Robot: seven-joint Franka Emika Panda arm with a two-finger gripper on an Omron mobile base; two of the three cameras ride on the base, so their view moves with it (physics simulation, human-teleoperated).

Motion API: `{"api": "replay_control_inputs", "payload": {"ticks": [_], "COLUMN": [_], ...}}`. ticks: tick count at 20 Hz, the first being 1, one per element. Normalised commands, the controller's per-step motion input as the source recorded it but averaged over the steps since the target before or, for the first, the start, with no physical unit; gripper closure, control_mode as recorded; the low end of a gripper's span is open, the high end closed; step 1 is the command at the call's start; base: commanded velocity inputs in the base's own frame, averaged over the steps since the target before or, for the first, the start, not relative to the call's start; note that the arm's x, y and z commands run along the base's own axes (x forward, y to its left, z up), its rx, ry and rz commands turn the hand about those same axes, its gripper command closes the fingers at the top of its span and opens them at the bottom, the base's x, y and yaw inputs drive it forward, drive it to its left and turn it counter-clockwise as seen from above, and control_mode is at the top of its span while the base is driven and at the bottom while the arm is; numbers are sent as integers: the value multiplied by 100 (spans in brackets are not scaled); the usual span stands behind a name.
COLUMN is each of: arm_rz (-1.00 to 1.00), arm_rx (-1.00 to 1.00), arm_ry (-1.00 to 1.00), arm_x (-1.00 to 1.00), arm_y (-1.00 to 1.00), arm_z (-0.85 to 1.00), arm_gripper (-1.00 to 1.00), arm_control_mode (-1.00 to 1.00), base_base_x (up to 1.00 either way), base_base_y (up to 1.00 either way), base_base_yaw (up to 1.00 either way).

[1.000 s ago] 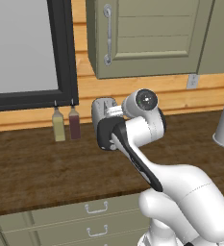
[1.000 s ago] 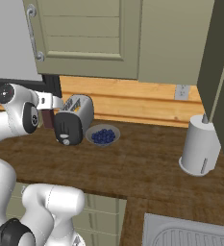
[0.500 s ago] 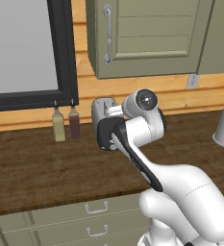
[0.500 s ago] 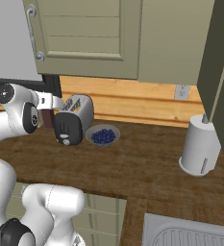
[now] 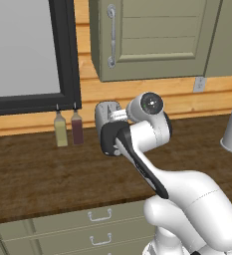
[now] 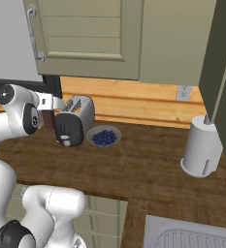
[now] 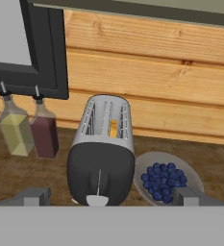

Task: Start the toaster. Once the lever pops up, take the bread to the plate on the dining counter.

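No legible writing or brand marks appear on any item. The arm (image 5: 137, 144) is folded forward over the wooden worktop (image 6: 148, 169), its wrist level and pointed at the toaster (image 7: 104, 149). The gripper (image 7: 111, 197) hovers just in front of the toaster's black end panel, jaws released and spread wide, holding nothing. The right base view shows a white paper towel roll far right of the toaster. The hand view shows the bread (image 7: 113, 128) seated in one slot, the lever (image 7: 97, 201) low on the panel, a grey bowl of blueberries (image 7: 166, 180) just right of the toaster, and two small bottles (image 7: 29, 129) to its left.
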Motion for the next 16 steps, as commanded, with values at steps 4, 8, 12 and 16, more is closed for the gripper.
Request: {"api": "replay_control_inputs", "payload": {"ticks": [4, 8, 12, 16], "arm_rz": [0, 0, 0, 0], "arm_rx": [0, 0, 0, 0], "arm_ry": [0, 0, 0, 0], "arm_x": [0, 0, 0, 0], "arm_y": [0, 0, 0, 0], "arm_z": [0, 0, 0, 0], "arm_gripper": [-100, -100, -100, -100], "arm_control_mode": [-100, -100, -100, -100], "base_base_x": [0, 0, 0, 0], "base_base_y": [0, 0, 0, 0], "base_base_yaw": [0, 0, 0, 0]}}
